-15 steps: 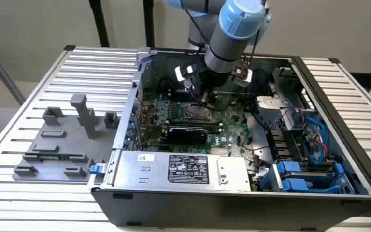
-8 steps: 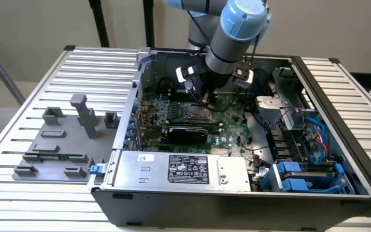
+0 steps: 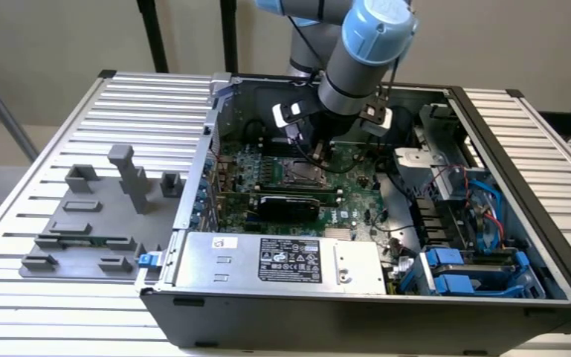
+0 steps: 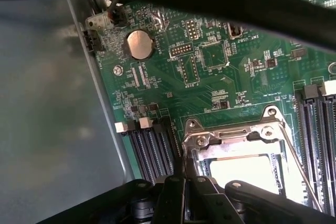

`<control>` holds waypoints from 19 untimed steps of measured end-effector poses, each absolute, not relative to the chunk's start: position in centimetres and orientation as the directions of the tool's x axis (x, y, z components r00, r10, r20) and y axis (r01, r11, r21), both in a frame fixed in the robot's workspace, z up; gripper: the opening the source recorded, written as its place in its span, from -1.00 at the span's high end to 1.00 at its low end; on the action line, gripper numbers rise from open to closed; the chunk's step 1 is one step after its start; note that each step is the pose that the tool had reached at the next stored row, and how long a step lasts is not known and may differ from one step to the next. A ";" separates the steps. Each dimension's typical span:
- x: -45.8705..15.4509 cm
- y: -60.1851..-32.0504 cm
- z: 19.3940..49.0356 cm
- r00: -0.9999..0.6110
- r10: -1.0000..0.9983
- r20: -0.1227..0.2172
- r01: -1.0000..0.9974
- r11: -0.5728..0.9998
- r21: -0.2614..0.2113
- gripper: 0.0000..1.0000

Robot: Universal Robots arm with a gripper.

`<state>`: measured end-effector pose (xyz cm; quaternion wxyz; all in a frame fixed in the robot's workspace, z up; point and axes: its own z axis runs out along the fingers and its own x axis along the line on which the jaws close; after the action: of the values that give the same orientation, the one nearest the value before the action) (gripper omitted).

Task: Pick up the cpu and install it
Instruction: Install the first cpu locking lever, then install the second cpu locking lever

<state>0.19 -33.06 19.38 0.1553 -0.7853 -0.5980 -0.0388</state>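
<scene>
CPU (image 4: 247,169) sits in the socket (image 4: 239,140), hand (image 4: 189,182) shut at its edge.
Keep your push gentle and level; holding nothing.

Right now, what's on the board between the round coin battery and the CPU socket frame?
In the wrist view, bare green motherboard with small chips and connectors lies between coin battery and socket frame.

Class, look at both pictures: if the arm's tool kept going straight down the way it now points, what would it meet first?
Most likely the metal frame of the CPU socket on the motherboard. The tool hangs directly over that frame's edge, pointing down into the open computer case. Depth is unclear, so how near it is cannot be told.
</scene>
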 end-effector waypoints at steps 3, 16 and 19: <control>0.2 -33.0 19.4 0.282 0.925 0.254 0.951 -0.235 -0.199 0.79; 0.2 -33.2 20.2 0.283 0.924 0.258 0.951 -0.234 -0.204 0.79; 0.2 -33.2 20.2 0.283 0.924 0.258 0.951 -0.234 -0.204 0.79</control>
<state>0.20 -33.22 20.20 0.1617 -0.7843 -0.5975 -0.0416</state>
